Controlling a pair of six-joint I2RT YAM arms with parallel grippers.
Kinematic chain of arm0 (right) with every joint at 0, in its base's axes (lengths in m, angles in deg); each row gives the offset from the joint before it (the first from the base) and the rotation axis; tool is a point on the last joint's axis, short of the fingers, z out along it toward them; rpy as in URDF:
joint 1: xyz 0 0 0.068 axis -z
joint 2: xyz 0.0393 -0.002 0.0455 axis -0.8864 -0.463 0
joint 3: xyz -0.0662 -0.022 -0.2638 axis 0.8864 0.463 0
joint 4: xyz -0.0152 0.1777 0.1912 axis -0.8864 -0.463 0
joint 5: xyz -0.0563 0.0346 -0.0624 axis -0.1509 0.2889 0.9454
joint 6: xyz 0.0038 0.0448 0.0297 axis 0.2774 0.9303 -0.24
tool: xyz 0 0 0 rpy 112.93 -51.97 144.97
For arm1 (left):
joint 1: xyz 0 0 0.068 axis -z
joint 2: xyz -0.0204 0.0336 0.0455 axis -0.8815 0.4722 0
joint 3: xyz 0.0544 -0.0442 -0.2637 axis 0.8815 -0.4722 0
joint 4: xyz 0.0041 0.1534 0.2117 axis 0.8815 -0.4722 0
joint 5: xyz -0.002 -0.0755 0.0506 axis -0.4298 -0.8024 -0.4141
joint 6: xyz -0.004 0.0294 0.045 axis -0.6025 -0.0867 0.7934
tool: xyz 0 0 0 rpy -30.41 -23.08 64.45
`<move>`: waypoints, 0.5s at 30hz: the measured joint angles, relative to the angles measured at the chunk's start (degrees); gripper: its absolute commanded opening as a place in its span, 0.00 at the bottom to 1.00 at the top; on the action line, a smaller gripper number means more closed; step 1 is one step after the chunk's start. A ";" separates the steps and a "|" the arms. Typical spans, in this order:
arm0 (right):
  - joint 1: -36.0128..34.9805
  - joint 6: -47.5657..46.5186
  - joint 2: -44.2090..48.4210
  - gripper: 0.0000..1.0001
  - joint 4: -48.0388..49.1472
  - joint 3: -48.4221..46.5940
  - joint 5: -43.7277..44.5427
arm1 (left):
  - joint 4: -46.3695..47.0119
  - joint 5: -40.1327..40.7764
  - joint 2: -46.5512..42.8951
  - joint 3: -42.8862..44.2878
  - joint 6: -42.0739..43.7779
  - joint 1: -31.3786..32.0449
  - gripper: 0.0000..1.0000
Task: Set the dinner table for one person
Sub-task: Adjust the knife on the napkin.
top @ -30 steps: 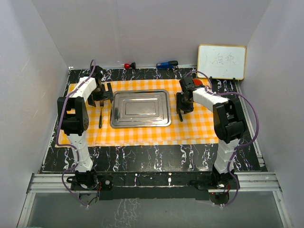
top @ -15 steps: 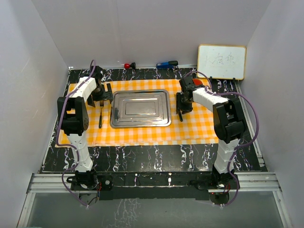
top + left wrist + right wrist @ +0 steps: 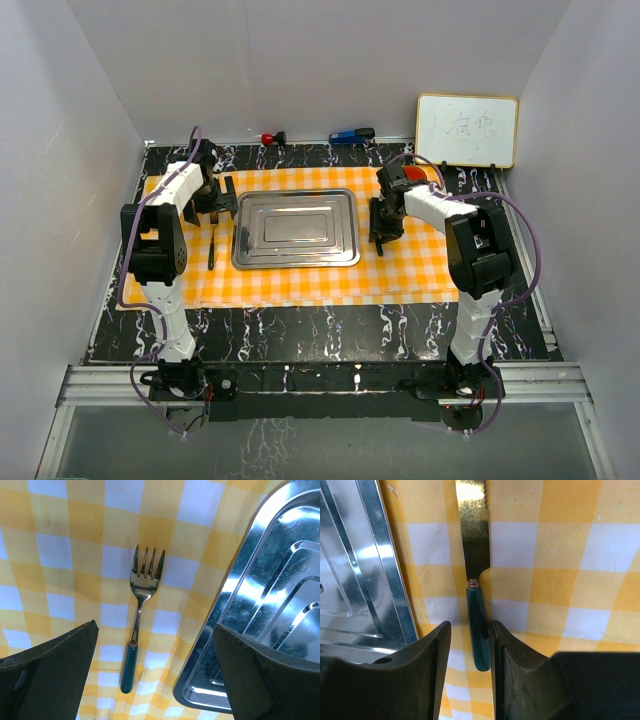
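Observation:
On the black marble-veined dinner table (image 3: 330,335) lies an orange-and-white checked cloth (image 3: 300,285) with a steel tray (image 3: 240,262) in its middle. A green-handled fork (image 3: 142,585) lies on the cloth left of the tray, tines pointing away. My left gripper (image 3: 155,630) hovers open above it, wide, with nothing between its fingers. A green-handled knife (image 3: 479,630) lies right of the tray (image 3: 395,555). My right gripper (image 3: 470,627) is low over the cloth, its jaws narrowed on either side of the knife's handle. The right finger touches the handle and a small gap shows on the left.
A small whiteboard (image 3: 467,130) leans at the back right corner. A red-tipped object (image 3: 268,138) and a blue one (image 3: 350,134) lie along the table's far edge. White walls enclose the table on three sides.
The right gripper's jaws have drawn closer together around the knife handle. The left arm and the fork have not moved.

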 measured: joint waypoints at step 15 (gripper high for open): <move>0.00 0.02 -0.33 0.34 -0.46 -0.55 -0.11 | -0.04 0.52 0.00 0.00 0.22 -0.09 0.99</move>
